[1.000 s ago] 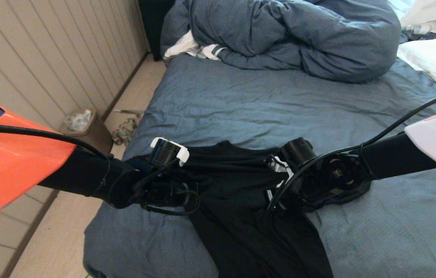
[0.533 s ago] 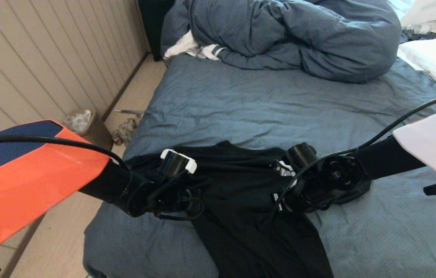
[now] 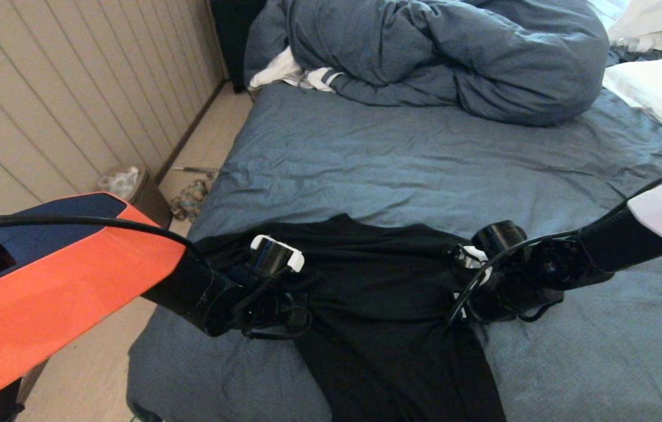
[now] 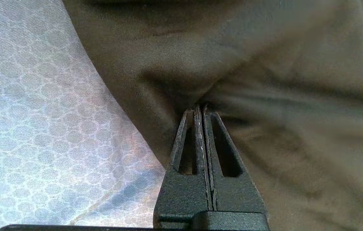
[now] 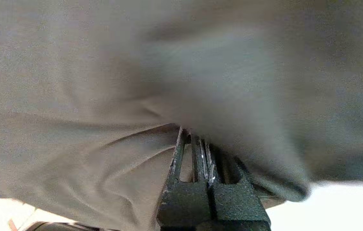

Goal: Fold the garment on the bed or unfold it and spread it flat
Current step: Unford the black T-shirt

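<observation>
The black T-shirt (image 3: pixel 378 293) lies across the near part of the bed (image 3: pixel 401 164), its plain side up and its lower part running toward the near edge. My left gripper (image 3: pixel 299 305) is shut on the shirt's left shoulder area; in the left wrist view its fingers (image 4: pixel 200 110) pinch a fold of dark fabric (image 4: pixel 281 80). My right gripper (image 3: pixel 460 299) is shut on the shirt's right side, and in the right wrist view (image 5: pixel 197 134) cloth (image 5: pixel 72 128) drapes over the fingertips. The fabric between the two grippers is spread wide with few folds.
A bunched blue-grey duvet (image 3: pixel 436 53) fills the far end of the bed, with a white striped cloth (image 3: pixel 290 73) beside it and white pillows (image 3: pixel 659 88) at the far right. A bin (image 3: pixel 132 196) and clutter stand on the floor by the panelled wall at left.
Both grippers have moved apart and lowered, the right one shifting rightward, so the shirt's top edge has stretched wider and flatter on the sheet.
</observation>
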### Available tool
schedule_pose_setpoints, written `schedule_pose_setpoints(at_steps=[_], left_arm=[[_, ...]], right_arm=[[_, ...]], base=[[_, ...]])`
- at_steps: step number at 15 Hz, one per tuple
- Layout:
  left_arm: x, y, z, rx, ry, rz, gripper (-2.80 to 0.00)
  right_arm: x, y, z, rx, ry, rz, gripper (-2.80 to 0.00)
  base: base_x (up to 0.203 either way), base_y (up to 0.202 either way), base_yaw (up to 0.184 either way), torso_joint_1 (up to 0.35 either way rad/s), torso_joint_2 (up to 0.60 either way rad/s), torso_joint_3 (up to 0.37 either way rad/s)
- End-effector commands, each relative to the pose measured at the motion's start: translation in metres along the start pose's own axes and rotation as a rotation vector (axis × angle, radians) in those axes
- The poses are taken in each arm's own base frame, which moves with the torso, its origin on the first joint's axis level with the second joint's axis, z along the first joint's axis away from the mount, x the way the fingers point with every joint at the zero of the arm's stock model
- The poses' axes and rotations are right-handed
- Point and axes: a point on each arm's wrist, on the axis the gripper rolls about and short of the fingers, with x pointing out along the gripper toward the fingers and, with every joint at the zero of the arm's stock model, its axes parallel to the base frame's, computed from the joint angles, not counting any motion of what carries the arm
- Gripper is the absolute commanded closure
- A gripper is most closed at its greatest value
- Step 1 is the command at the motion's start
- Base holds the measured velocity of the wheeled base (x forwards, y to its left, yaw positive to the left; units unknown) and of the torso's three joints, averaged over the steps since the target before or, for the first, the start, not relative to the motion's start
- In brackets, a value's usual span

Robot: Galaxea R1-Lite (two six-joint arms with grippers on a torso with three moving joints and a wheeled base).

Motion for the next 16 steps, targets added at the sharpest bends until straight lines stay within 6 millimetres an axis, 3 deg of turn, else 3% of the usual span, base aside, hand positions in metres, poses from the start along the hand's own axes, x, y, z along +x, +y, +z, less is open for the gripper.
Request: schedule_pose_setpoints(at_steps=[1,4,7,13,16], left_arm=[[0.001,0.0,0.001,-0.004,-0.003,0.002,0.0],[-0.005,0.024,0.023,-0.051,-0.059,0.035,0.0],[-0.015,0.044,0.045,-0.082,-0.117,0.058,0.0],[-0.038,0.053,0.063,-0.105,-0.179,0.053,0.0],[-0.061,0.049,0.07,-0.104,-0.208,0.032,0.0]], right_arm=[[-0.004,-0.024,0.0,0.044,-0.009,-0.035,0.0],[-0.021,-0.067,0.001,0.07,-0.043,-0.094,0.0],[-0.039,-0.082,-0.002,0.067,-0.073,-0.125,0.0],[-0.074,-0.074,0.004,0.056,-0.174,-0.128,0.0],[-0.1,-0.056,0.008,0.019,-0.25,-0.111,0.0]], base=[[0.0,0.0,0.0,0.0,0.0,0.0],[0.0,0.0,0.0,0.0,0.0,0.0],[0.0,0.0,0.0,0.0,0.0,0.0],[0.0,0.0,0.0,0.0,0.0,0.0],[0.0,0.0,0.0,0.0,0.0,0.0]])
